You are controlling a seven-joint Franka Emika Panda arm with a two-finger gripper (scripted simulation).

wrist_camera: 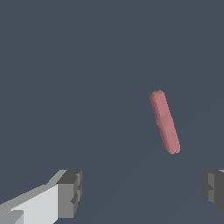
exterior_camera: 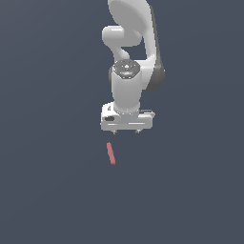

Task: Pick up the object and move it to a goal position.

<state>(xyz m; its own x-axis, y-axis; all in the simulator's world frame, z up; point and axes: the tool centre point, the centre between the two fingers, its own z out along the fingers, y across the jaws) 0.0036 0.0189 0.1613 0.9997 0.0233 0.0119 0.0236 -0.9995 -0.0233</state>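
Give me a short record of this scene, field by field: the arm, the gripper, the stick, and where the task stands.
arm: white Panda arm, wrist pointing down
gripper: gripper open, fingers spread, holding nothing
object: pinkish-red stick, lying on the floor
relation: stick apart from the fingers, not between them; in the exterior view it lies just below the gripper
goal marker: none visible
task state: stick not yet grasped

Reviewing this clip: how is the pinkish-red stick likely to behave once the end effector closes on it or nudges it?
The pinkish-red stick looks straight and even, so probably stiff, not floppy. Its rounded ends and sides suggest it may roll if nudged sideways. Being thin and small beside the open end effector, it is likely light, but a narrow target that could slip out if gripped off-centre.
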